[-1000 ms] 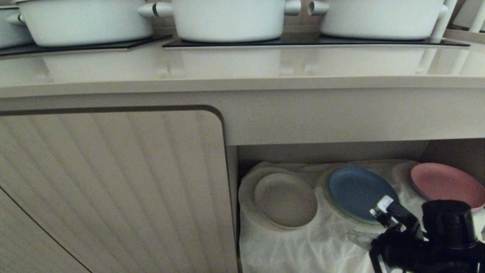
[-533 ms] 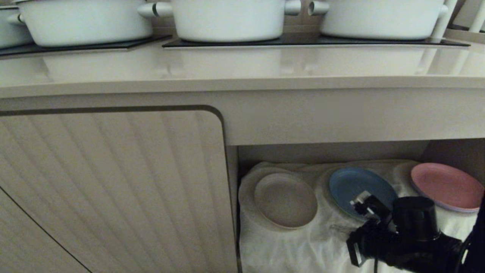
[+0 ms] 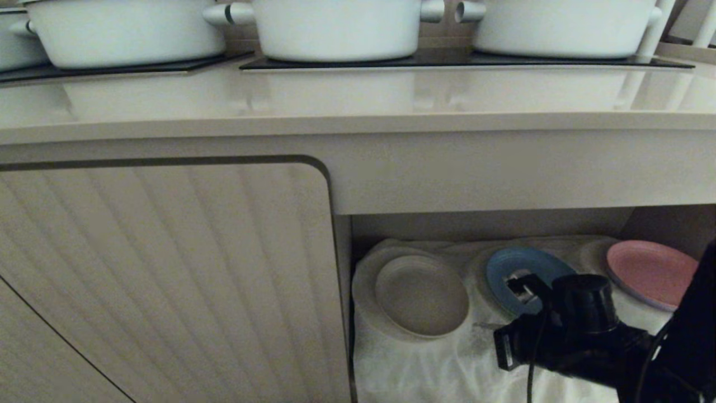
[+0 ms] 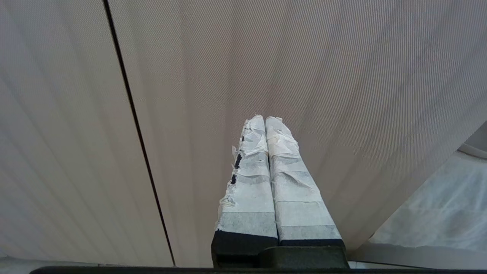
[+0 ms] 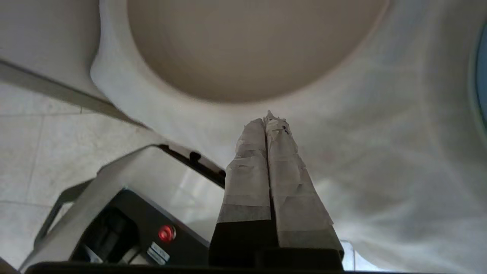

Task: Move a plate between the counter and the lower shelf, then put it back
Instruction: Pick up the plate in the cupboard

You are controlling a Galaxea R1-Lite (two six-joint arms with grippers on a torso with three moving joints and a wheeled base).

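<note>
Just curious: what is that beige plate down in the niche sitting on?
The plate rests on a wrinkly white cloth draped over a wider round shape. What that shape is, the cloth hides.

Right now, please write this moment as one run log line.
plate: on lower shelf, untouched | right gripper: shut, empty, pointing at plate | left gripper: shut, parked by cabinet door | counter: no plate
</note>
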